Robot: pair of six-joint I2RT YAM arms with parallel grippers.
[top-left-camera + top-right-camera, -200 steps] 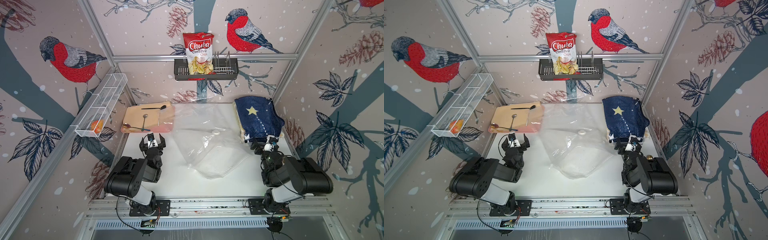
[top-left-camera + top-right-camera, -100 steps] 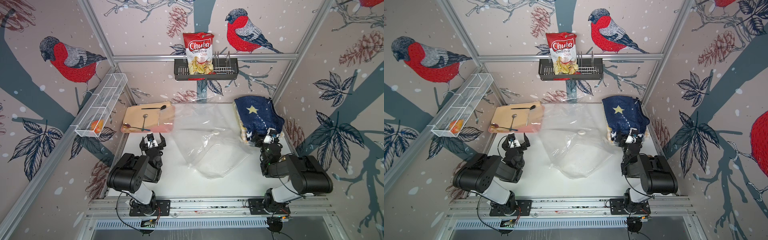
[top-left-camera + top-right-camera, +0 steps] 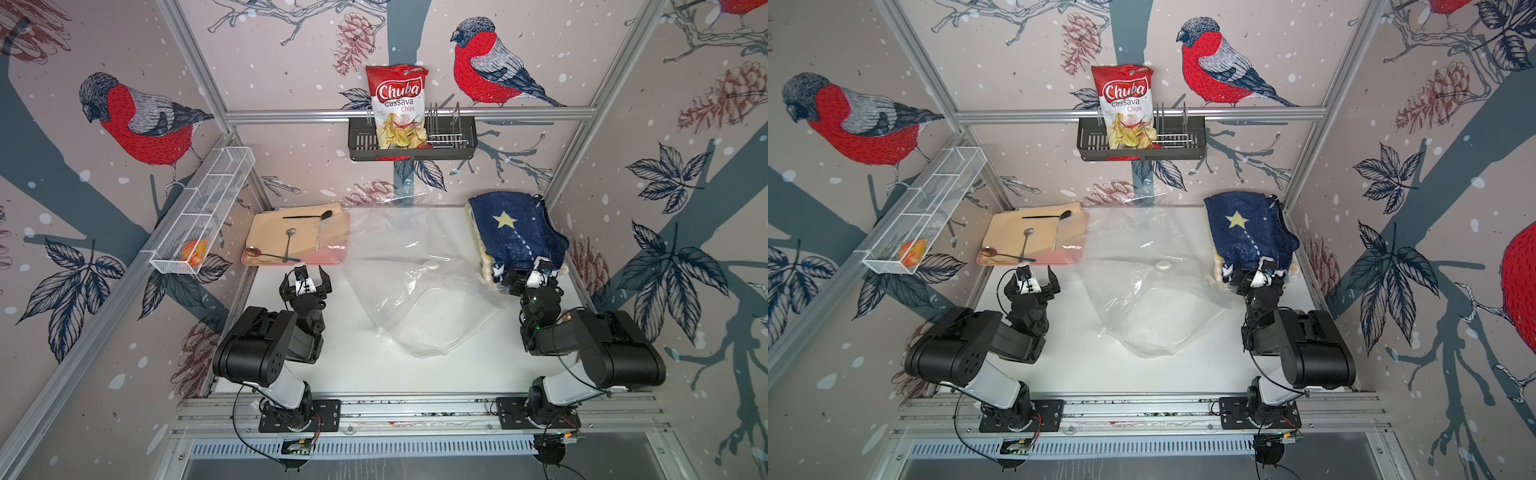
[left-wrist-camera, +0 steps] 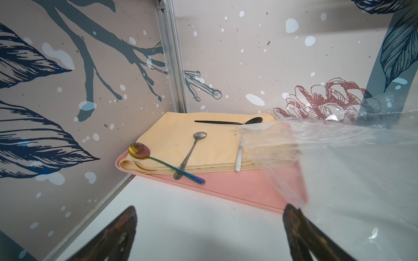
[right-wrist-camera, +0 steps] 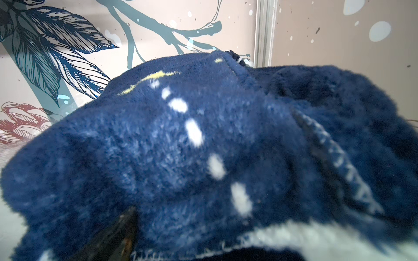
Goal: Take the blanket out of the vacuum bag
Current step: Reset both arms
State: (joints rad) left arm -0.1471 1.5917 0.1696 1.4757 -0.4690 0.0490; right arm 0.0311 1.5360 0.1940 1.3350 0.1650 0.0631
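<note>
Fluffy navy star blanket [image 3: 515,237] sits beside crinkly clear vacuum bag [image 3: 415,299]. Right claw [image 3: 532,273] gapes against the blanket, left claw [image 3: 304,275] gapes over white bench [image 3: 353,365].

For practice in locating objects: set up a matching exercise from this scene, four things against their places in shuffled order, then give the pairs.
1 blanket
2 vacuum bag
3 chips bag
4 black spoon

A in the black rack
B spread across the middle of the table
C on the cream cloth
D heaped in the table's far right corner

Pairs: 1-D, 2-B, 3-A, 4-C
</note>
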